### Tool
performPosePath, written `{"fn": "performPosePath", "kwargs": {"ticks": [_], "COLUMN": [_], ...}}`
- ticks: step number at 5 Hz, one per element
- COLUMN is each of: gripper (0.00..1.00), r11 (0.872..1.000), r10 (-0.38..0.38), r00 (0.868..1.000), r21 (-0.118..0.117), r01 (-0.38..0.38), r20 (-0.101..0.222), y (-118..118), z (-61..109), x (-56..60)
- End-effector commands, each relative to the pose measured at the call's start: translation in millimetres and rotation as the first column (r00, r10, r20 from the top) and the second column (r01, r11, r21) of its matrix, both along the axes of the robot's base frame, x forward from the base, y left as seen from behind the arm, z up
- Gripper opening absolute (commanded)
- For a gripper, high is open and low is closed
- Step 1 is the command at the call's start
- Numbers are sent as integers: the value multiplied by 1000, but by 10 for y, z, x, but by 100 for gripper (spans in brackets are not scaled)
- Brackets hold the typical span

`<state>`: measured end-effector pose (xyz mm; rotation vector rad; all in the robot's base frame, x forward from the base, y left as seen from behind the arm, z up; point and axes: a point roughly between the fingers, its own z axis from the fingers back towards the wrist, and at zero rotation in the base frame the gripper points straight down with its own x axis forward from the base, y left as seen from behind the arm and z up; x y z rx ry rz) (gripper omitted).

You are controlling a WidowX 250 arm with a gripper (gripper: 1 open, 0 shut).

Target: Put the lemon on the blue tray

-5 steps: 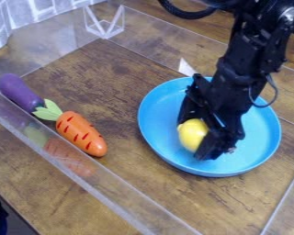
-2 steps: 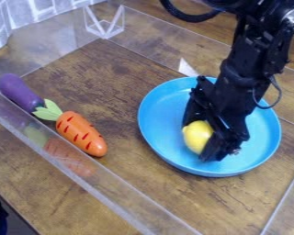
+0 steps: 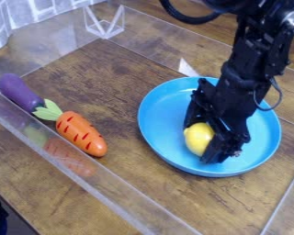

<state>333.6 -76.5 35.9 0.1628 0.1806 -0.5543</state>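
The lemon [image 3: 198,139], small and bright yellow, lies in the blue tray [image 3: 162,115], a large round sky-blue plate at the right of the wooden table. My black gripper [image 3: 208,146] points steeply down over the tray and is closed, its fingers holding the lemon. The arm hides the lemon's right side and the middle of the tray.
An orange toy carrot [image 3: 81,134] and a purple eggplant [image 3: 17,90] lie at the left, along a clear plastic wall [image 3: 63,156]. A clear plastic stand [image 3: 107,18] is at the back. Bare wood lies between the carrot and the tray.
The lemon has shifted slightly to the right and down within the tray. The gripper has shifted along with it, its jaws unchanged.
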Motion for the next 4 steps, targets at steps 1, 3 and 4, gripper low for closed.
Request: {"fn": "performPosePath", "kwargs": {"ticks": [1,3,4], "gripper": [0,0,0], "r11": [1000,1000,999], "r10": [11,17,20], "r00": [998,998,998], "r21": [-23,-25,-26], "r01": [-10,-16,-19], "r20": [65,59,56], "y": [9,30,41], "z": [175,159,153], "x": [115,113,111]}}
